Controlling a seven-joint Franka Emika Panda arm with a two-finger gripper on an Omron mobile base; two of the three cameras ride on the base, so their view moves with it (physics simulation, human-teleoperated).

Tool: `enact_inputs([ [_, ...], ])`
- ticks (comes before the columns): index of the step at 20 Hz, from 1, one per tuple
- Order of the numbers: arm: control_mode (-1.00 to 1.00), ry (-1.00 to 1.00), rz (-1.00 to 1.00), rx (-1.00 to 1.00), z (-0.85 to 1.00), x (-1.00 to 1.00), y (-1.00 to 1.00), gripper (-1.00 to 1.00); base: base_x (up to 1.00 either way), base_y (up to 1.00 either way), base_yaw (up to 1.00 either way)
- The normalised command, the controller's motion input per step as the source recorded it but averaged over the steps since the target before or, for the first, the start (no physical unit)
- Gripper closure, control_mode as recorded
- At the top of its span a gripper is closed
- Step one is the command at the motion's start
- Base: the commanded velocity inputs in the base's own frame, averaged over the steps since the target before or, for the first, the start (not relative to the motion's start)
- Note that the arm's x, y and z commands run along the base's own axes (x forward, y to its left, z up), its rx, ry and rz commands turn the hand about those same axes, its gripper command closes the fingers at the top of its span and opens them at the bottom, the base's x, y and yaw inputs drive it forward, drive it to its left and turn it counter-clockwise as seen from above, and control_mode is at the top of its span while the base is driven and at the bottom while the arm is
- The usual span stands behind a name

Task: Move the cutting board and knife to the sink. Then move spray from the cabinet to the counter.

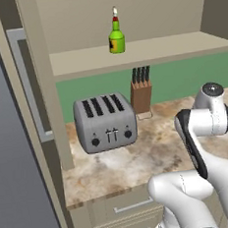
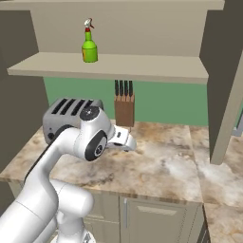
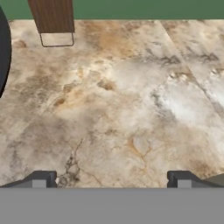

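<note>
Judging by the scene, the spray step is in hand: one spray (image 1: 116, 35) stands upright on the cabinet shelf (image 1: 178, 46), well above the tabletop (image 3: 122, 109); the end effector (image 3: 111, 179) hangs empty over bare stone, jaws spread wide; next it must rise to the shelf and close round the bottle; also counted: one toaster (image 1: 105, 121), one knife block (image 2: 124, 110) holding four knives.

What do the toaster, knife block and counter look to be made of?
Toaster: likely brushed metal, from its grey satin sheen. Knife block: wood, brown with vertical grain, holding black-handled knives. Counter: polished marbled stone, from its beige-brown veining.
</note>
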Motion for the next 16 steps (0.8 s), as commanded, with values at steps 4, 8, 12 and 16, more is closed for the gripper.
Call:
enact_inputs([
  [4,-1.00,-0.05,0.01,0.00,0.17,0.00,0.10,-1.00,0.00,0.09,0.00],
  [8,-1.00,-0.01,0.02,0.00,0.45,0.00,0.23,-1.00,0.00,0.00,0.00],
  [12,-1.00,-0.01,0.08,0.00,0.52,-0.04,0.15,-1.00,0.00,0.00,0.00],
  [16,-1.00,0.00,0.04,0.00,0.50,-0.11,0.13,-1.00,0.00,0.00,0.00],
])
